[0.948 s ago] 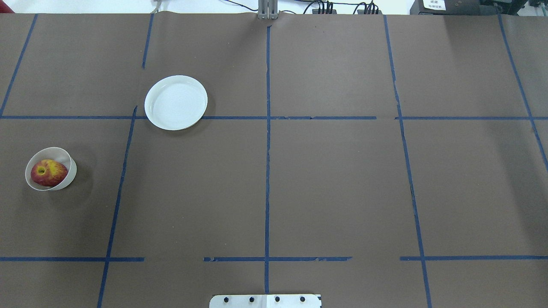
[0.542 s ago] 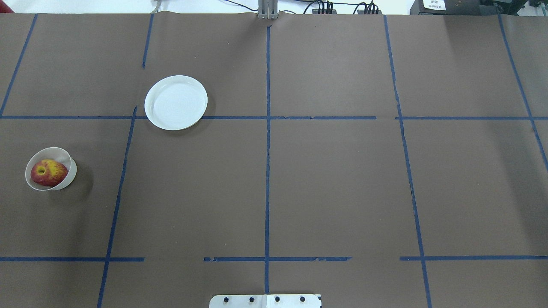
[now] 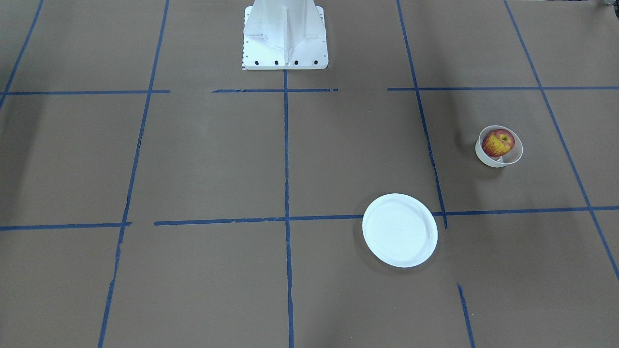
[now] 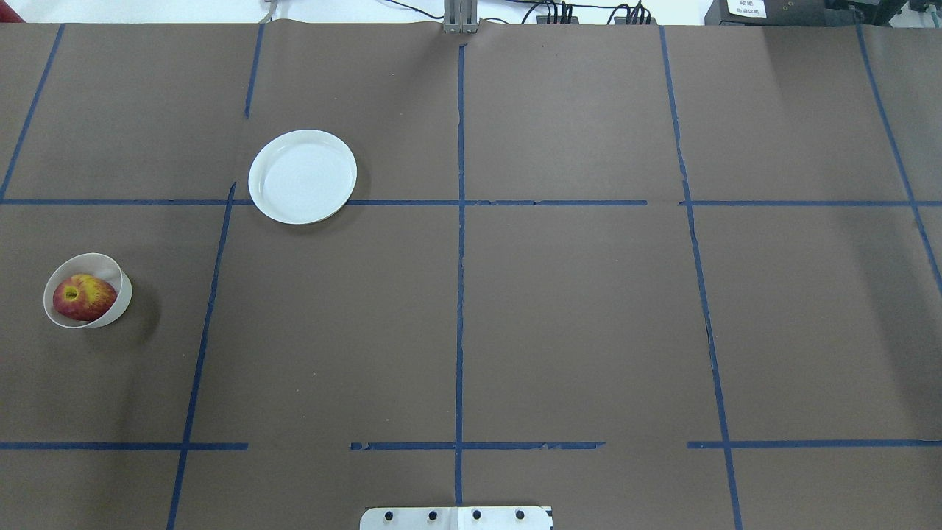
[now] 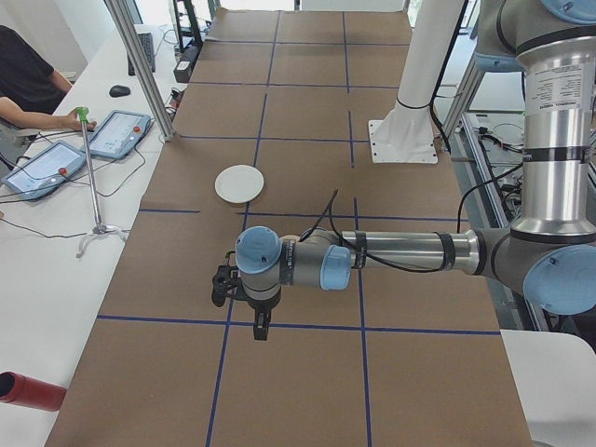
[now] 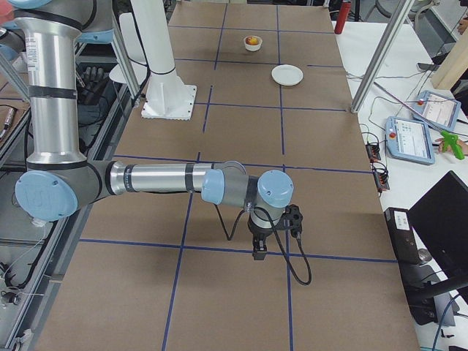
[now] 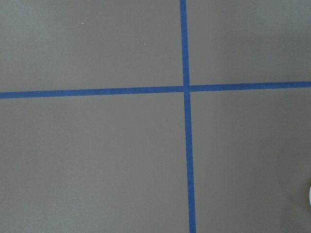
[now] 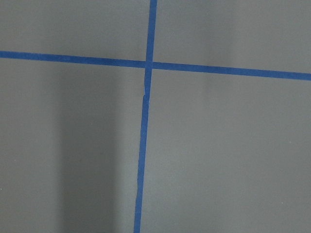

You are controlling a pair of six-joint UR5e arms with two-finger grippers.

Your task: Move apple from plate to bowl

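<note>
The red and yellow apple (image 4: pixel 83 297) lies inside the small cream bowl (image 4: pixel 122 293) at the table's left side; both also show in the front-facing view, apple (image 3: pixel 498 141) in bowl (image 3: pixel 504 160). The white plate (image 4: pixel 302 177) is empty, farther back and to the right of the bowl; it also shows in the front-facing view (image 3: pixel 400 230). My left gripper (image 5: pixel 261 328) shows only in the exterior left view, my right gripper (image 6: pixel 259 251) only in the exterior right view. Both hang above the table, pointing down, far from the plate. I cannot tell whether they are open or shut.
The brown table cover (image 4: pixel 574 316) carries a grid of blue tape lines. The robot's white base (image 3: pixel 285 36) stands at the middle of the near edge. Both wrist views show only table cover and tape, except for a sliver of a white dish at the right edge of the left one. Operators' tablets (image 5: pixel 116 133) lie on a side bench.
</note>
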